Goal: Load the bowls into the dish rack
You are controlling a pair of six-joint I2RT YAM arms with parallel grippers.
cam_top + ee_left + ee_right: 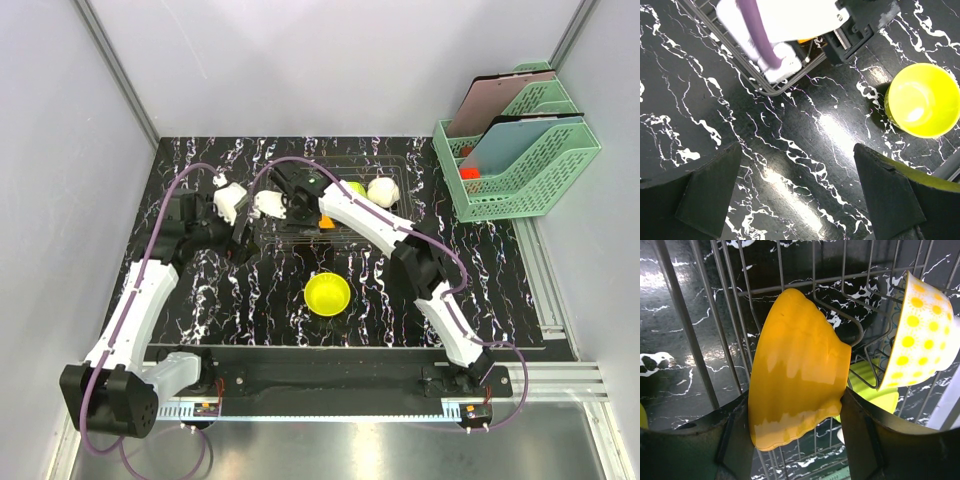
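Note:
The wire dish rack [300, 240] stands at the back middle of the black marbled table. Over its left part, my right gripper [305, 205] is shut on the orange bowl [795, 375], which stands on edge between the rack wires [690, 330] with both fingers against it. Further right in the rack a lime green bowl [355, 188] and a white bowl [383, 190] with yellow dots on its outside stand on edge. A yellow bowl [327, 293] sits upright on the table in front of the rack. My left gripper [797, 150] hovers open over bare table just off the rack's left corner [747, 70].
Two green plastic mesh file trays [520, 150] holding folders stand at the back right, off the mat. The right arm's white link and purple cable [757, 35] cross over the rack's middle and right part. Grey walls close in the left, back and right sides.

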